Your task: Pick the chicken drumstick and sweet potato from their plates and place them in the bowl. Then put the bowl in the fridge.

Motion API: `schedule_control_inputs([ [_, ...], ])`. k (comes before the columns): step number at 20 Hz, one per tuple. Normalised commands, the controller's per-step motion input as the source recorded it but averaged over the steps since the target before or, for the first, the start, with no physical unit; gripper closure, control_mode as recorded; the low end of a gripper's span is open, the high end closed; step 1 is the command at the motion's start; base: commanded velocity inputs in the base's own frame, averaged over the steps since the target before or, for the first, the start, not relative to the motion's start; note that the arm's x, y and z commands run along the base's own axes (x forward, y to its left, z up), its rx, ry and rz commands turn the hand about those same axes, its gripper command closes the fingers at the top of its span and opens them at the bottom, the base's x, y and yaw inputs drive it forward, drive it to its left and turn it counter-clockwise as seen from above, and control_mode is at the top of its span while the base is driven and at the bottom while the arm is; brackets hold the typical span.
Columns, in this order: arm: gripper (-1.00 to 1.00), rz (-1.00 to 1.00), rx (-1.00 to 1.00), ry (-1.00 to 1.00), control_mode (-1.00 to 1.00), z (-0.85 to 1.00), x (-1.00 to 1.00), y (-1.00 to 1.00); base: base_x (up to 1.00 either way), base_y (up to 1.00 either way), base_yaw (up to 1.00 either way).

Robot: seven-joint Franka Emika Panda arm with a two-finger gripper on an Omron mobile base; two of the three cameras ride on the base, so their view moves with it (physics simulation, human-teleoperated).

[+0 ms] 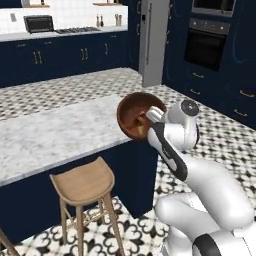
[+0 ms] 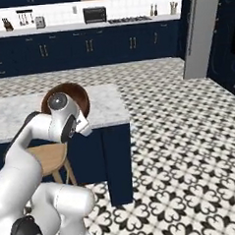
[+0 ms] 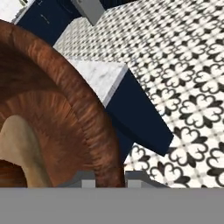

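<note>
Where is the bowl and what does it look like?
Find the marble-topped island counter with the wooden stool beside it. At its corner, the robot's hand grips the rim of the bowl, lifted and tipped on its side. It is round, deep, reddish-brown wood.

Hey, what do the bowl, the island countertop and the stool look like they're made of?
The bowl looks like turned wood: dark reddish-brown with fine radial grain streaks, matte. The island countertop looks like polished stone, probably marble or granite: pale grey-white with faint mottling. The stool looks like light unpainted wood: plain tan seat and legs, with no grain detail to confirm it.
</note>
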Motion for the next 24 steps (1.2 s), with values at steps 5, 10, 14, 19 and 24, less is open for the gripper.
schedule_control_inputs([
  [5, 1.00, 0.00, 0.00, 0.00, 1.00, 0.00, 0.00, 0.00, 0.84, -1.00, -0.26],
  [10, 1.00, 0.00, 0.00, 0.00, 1.00, 0.00, 0.00, 0.00, 0.97, -1.00, -0.20],
  [14, 1.00, 0.00, 0.00, 0.00, 1.00, 0.00, 0.00, 0.00, 0.79, -1.00, -0.21],
  [19, 1.00, 0.00, 0.00, 0.00, 1.00, 0.00, 0.00, 0.00, 1.00, -0.92, -0.01],
  [24, 1.00, 0.00, 0.00, 0.00, 1.00, 0.00, 0.00, 0.00, 1.00, -0.61, 0.05],
])
